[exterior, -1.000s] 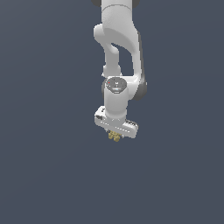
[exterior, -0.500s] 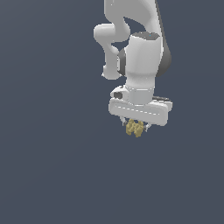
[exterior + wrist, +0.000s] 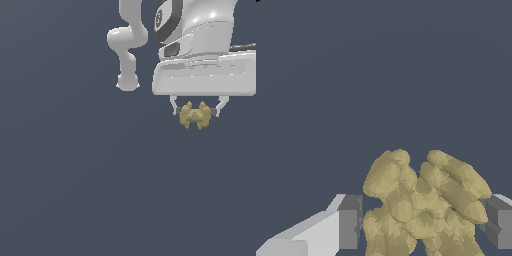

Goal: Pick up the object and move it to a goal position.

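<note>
The object [image 3: 195, 115] is a lumpy mustard-yellow thing of irregular shape. It hangs between the two fingers of my white gripper [image 3: 197, 113], which is shut on it, at the upper part of the exterior view's right. It is held well above the dark grey floor. In the wrist view the object [image 3: 421, 205] fills the space between the two grey finger pads [image 3: 350, 222]. The white arm [image 3: 129, 45] rises behind the gripper.
A plain dark grey surface [image 3: 75, 190] lies all around and below. No other object shows in either view.
The gripper with the object in it has moved up, toward the exterior view's right and closer to the camera, so it looks much larger now.
</note>
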`<state>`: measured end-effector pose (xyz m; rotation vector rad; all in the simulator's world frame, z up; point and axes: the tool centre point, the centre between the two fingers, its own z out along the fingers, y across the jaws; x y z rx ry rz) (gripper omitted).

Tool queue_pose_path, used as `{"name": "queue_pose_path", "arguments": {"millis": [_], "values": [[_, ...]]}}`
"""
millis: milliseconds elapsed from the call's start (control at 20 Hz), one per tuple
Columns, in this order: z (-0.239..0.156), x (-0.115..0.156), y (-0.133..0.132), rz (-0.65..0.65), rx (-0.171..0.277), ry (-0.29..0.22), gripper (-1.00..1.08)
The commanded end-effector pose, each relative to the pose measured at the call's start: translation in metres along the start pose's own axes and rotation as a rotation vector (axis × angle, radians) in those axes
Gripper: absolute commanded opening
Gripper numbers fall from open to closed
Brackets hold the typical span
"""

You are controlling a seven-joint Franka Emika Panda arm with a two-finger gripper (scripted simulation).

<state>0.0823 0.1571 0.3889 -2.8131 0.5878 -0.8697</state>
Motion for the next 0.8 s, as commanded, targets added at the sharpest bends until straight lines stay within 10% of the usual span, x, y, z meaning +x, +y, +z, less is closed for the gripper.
{"name": "queue_pose_path", "arguments": {"millis": [0,750], "values": [[-0.026,0.007,-0.018,0.000,0.019,0.046,-1.00],[-0.088,0.019,-0.060,-0.007,0.061,0.154,-1.00]]}}
